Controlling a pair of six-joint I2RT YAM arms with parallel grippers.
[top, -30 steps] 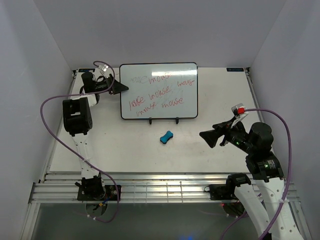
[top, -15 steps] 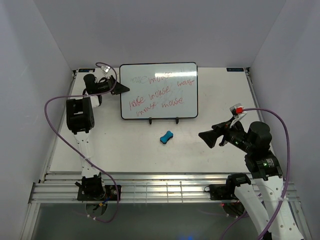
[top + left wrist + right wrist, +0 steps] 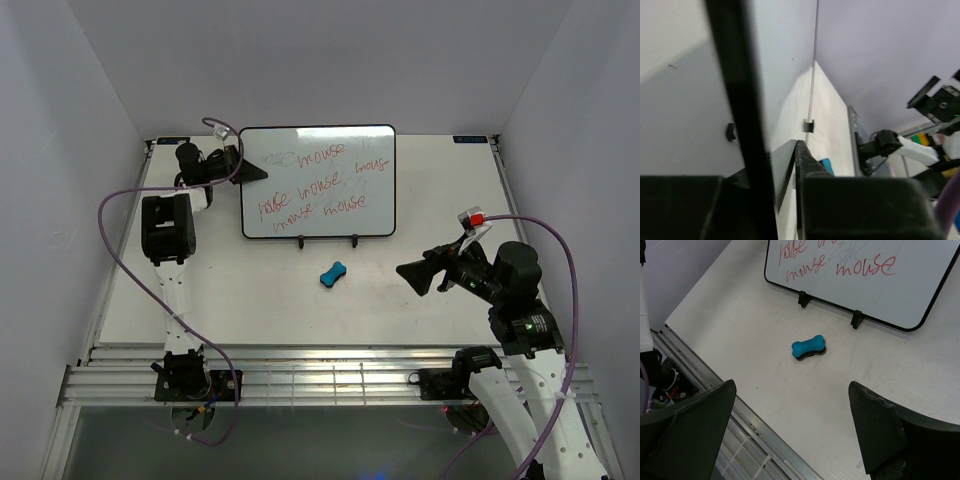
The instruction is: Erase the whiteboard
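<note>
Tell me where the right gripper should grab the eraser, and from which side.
Grip the eraser at its narrow waist, right gripper coming straight down. It lies flat on the table, clear of the board, so the top is open; the bone shape's bulged ends should stop it sliding out.

1x whiteboard [image 3: 372, 214], 1x eraser [image 3: 333, 272]

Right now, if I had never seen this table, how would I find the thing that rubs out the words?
Look for the big whiteboard with red writing, standing at the back of the white table. Just in front of its bottom edge, on the table, lies the eraser. It is the only bright blue thing there, small and shaped like a dog bone.
</note>
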